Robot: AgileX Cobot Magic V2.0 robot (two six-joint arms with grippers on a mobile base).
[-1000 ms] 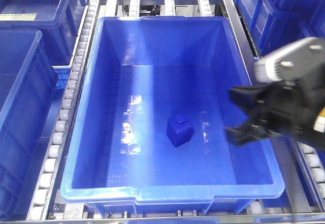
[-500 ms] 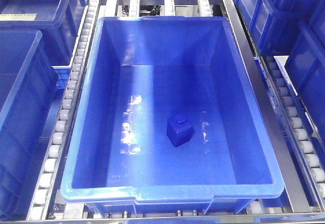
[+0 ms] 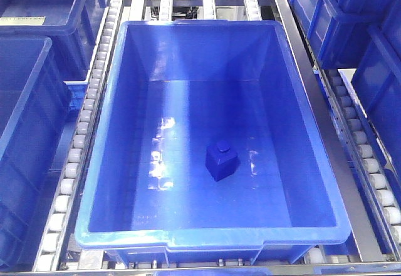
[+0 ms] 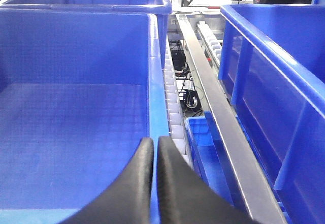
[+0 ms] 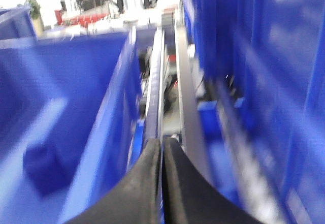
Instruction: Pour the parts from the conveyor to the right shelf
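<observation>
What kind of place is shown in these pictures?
Probably a factory or warehouse parts-storage area. Large deep blue plastic bins sit on a silver metal-framed rack with rails of small white rollers. One small blue plastic block lies in the middle bin.

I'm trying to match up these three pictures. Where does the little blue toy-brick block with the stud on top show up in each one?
Front view: the small blue plastic block stands on the floor of the large blue plastic bin, just below centre.
Left wrist view: not in it.
Right wrist view: a blurred dark shape, lower left, inside that bin.
Shared landmark: the bin's right wall, next to the silver rail of white rollers.
</observation>
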